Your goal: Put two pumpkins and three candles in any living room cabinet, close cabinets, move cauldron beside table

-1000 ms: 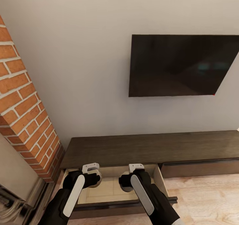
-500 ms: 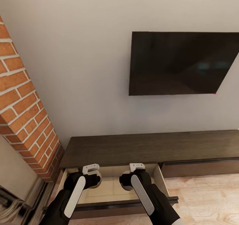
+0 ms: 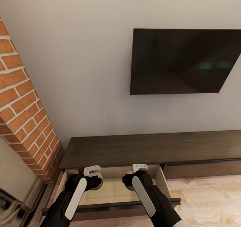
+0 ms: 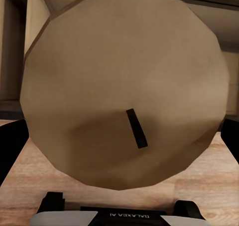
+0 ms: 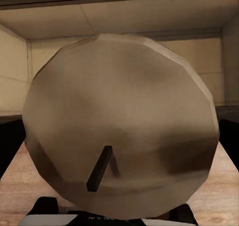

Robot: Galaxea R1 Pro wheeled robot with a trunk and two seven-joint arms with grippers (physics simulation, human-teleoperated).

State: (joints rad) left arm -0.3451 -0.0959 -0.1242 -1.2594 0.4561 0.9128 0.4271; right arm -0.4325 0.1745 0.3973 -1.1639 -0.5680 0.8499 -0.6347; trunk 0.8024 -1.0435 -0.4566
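Each gripper, left and right, has its fingers closed around one candle, wick facing the wrist, directly above the cabinet's open drawer.

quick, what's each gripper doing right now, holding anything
left gripper: closed on a candle, over the open drawer.
right gripper: closed on another candle, over the same drawer.
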